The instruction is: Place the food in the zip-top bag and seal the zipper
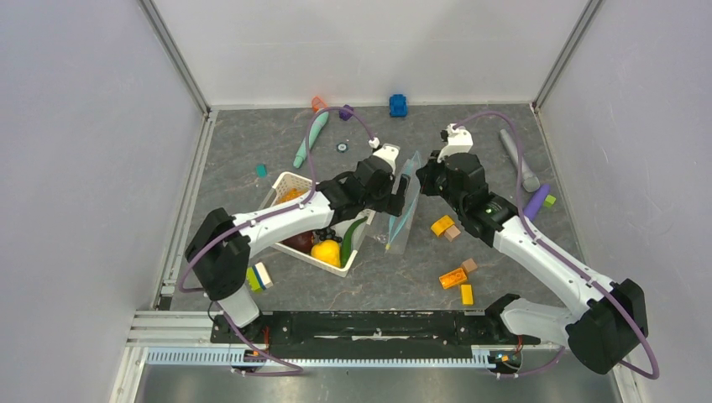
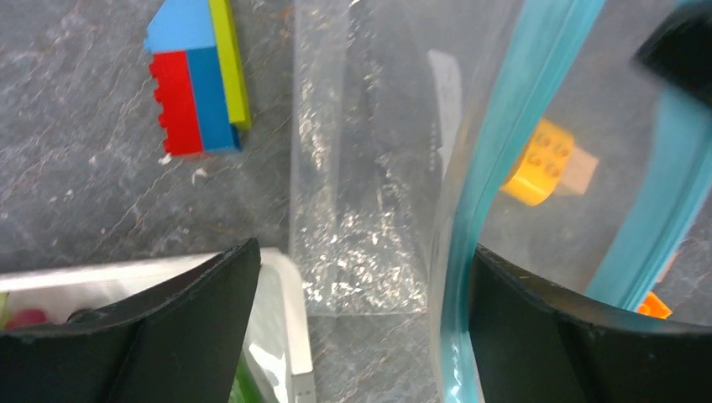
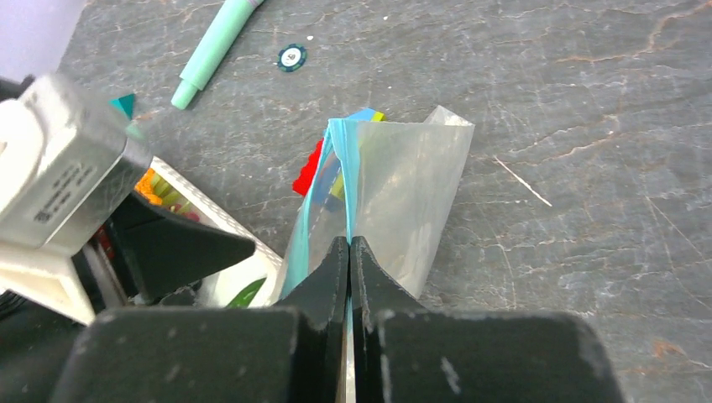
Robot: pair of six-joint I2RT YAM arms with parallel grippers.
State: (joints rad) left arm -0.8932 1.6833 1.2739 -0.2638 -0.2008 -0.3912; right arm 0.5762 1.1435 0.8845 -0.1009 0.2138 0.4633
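The clear zip-top bag [image 1: 401,214] stands upright between my two grippers, just right of the basket. My right gripper [image 3: 349,243] is shut on its light-blue zipper [image 3: 340,168] at the top edge. My left gripper [image 2: 365,252] is open wide at the bag's mouth; one side of the zipper [image 2: 483,201] lies against the inside of its right finger [image 2: 571,336]. The bag [image 2: 361,193] looks empty. The food lies in the basket: a yellow fruit [image 1: 326,251], a dark maroon piece [image 1: 300,242] and a green pod [image 1: 353,235].
The white mesh basket [image 1: 283,180] sits left of the bag. Orange and yellow blocks [image 1: 442,225] [image 1: 454,278] lie to the right of the bag. A teal marker toy [image 1: 311,139], a blue toy [image 1: 398,105] and a grey tool [image 1: 519,159] lie further back. A red-blue-green block [image 2: 197,75] lies behind the bag.
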